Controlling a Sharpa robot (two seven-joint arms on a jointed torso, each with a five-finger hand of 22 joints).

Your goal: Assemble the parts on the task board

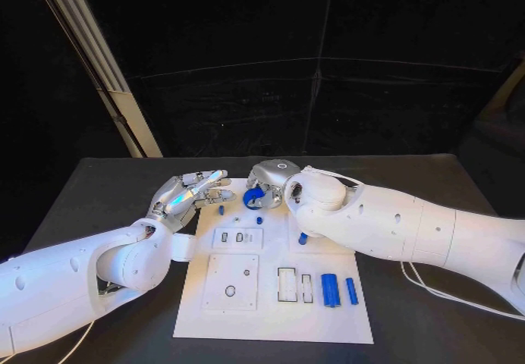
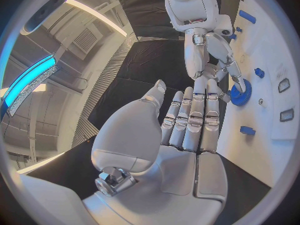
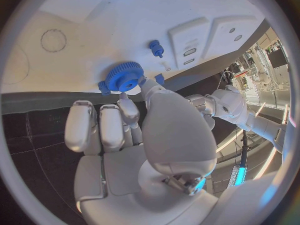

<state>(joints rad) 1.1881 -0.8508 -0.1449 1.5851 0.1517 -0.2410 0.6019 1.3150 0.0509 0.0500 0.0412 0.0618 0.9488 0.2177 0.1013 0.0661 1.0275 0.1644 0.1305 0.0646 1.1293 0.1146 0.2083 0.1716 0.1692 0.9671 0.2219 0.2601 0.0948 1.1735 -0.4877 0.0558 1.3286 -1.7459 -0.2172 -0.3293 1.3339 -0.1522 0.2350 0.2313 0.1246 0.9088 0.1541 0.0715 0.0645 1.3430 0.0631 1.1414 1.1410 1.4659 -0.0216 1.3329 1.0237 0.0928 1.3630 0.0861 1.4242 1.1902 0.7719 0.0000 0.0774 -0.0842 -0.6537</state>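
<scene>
On the black counter [image 1: 131,182] lies the white task board [image 1: 274,318], and both hands work at its far end. The right hand [image 1: 268,182] reaches in from the robot's right and pinches a blue gear [image 1: 254,199] between its thumb and fingertips; the right wrist view shows the toothed wheel [image 3: 124,77] held right at the board's surface, close to its edge, though whether it is seated on anything there is hard to tell. The left hand [image 1: 188,193] hovers at the board's far left corner, fingers straight and side by side, holding nothing (the left wrist view shows its fingers [image 2: 194,122] stretched toward the gear [image 2: 240,92] without touching it). Several small blue parts stand on the board near the gear: one short peg [image 1: 221,209] beside the left hand, another [image 1: 259,220] just nearer the robot, and a third [image 1: 303,238] partly tucked under the right forearm. Toward the near right of the board two longer blue bars [image 1: 329,290] lie side by side, one slimmer than the other. A raised white plate with two small slots [image 1: 237,237] sits mid-board, and a larger plate with an oval hole [image 1: 231,282] lies nearer.
</scene>
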